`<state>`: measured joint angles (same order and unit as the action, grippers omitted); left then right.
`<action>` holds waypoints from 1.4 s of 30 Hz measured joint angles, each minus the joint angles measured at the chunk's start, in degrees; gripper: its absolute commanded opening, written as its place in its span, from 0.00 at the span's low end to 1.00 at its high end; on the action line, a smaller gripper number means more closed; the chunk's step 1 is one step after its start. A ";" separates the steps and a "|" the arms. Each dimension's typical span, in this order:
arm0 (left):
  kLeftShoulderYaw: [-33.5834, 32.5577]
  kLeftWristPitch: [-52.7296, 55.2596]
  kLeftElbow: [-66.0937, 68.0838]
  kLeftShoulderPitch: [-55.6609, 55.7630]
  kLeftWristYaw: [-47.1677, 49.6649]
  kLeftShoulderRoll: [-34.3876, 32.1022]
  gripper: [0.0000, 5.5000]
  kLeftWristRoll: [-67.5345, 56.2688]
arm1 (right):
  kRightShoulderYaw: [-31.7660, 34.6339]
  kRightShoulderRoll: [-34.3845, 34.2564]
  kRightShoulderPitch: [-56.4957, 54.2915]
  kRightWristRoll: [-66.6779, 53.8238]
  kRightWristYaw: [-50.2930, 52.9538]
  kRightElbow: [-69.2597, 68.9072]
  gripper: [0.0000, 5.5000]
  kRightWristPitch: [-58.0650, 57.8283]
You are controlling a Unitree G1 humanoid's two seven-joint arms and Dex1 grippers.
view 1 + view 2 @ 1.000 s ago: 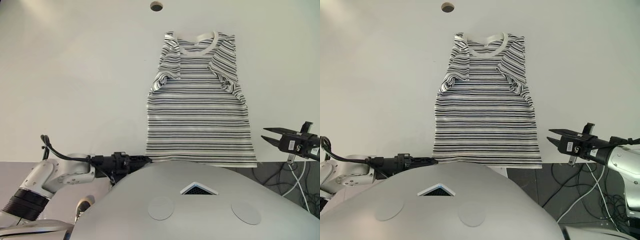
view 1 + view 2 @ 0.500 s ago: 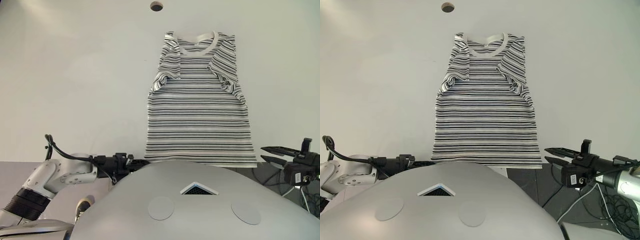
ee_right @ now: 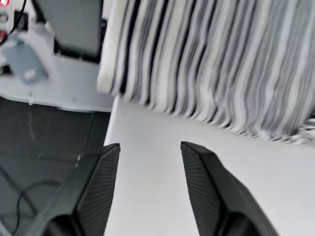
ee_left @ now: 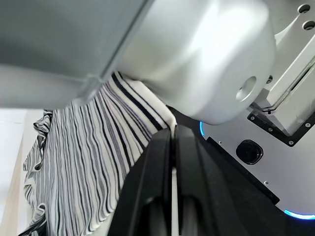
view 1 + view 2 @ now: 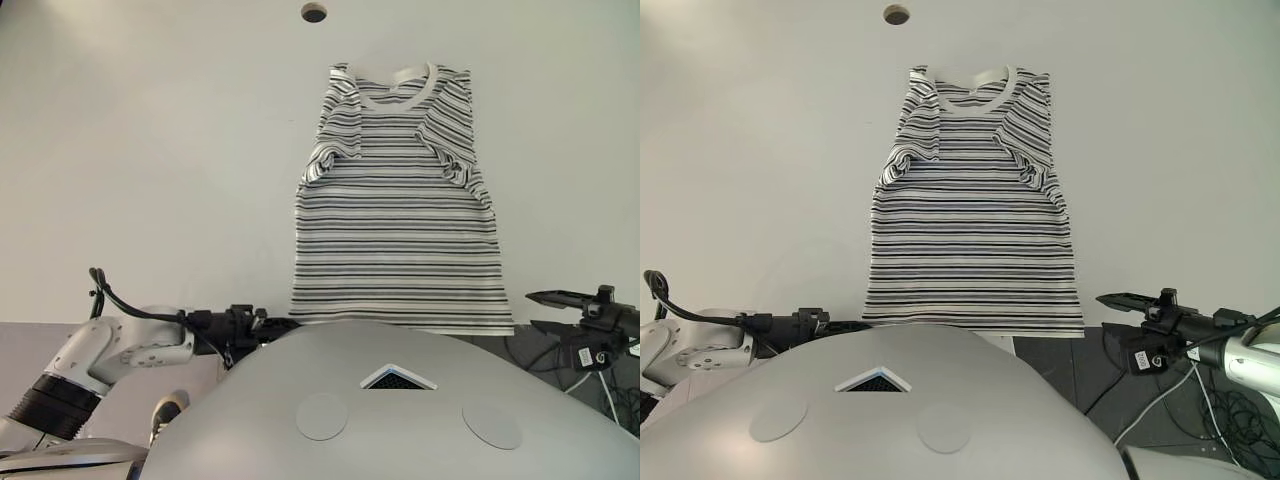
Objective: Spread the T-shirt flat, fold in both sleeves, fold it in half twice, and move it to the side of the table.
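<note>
The striped T-shirt [image 5: 395, 230] lies flat on the white table [image 5: 150, 150], collar far from me, both sleeves folded in over the chest. Its hem reaches the near table edge. My left gripper [image 5: 285, 322] sits at the hem's left corner, and in the left wrist view its black fingers [image 4: 160, 187] are shut on the hem corner [image 4: 165, 115]. My right gripper [image 5: 1103, 311] hovers open just right of the hem's right corner, at the table edge. In the right wrist view the right gripper [image 3: 150, 145] has bare table between its fingers and the hem [image 3: 197, 98] beyond them.
A small round hole [image 5: 313, 12] marks the far side of the table. Broad bare tabletop lies left and right of the shirt. Cables [image 5: 1200, 400] trail on the dark floor below the near right edge.
My right gripper has shifted toward the near table edge and rolled, staying open. The left gripper stayed at the hem corner and closed. The shirt has not moved.
</note>
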<state>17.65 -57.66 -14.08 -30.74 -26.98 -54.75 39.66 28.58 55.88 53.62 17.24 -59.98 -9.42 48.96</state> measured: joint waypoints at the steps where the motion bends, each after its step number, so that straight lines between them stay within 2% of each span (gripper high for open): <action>1: -0.05 -0.09 -0.02 0.02 0.16 0.02 0.00 0.31 | -0.56 0.26 -0.22 0.82 0.57 0.38 0.42 0.56; 7: -0.46 0.19 -0.79 -0.34 0.30 0.09 0.00 1.08 | -5.67 4.25 -4.38 1.49 2.51 1.90 0.42 2.79; 14: -1.26 1.30 -2.25 -1.04 0.16 0.09 0.00 1.03 | -10.56 5.51 -6.12 0.79 4.06 -0.66 0.42 1.70; 24: -1.87 2.50 -3.94 -1.01 -1.28 0.00 0.00 0.42 | -11.93 6.96 -2.33 0.98 3.86 -3.43 0.42 0.99; 32: -2.32 4.49 -4.09 0.31 -1.23 0.06 0.00 -0.69 | -12.53 8.50 0.00 -1.92 0.47 -8.32 0.42 -4.89; 42: -2.15 4.47 -3.91 0.73 -1.16 0.06 0.00 -0.69 | -13.55 8.57 0.20 -4.01 -1.12 -11.02 0.06 -10.33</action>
<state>15.50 -53.19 -17.99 -30.01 -28.14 -54.70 38.97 15.03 64.45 53.82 13.23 -61.10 -20.44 38.64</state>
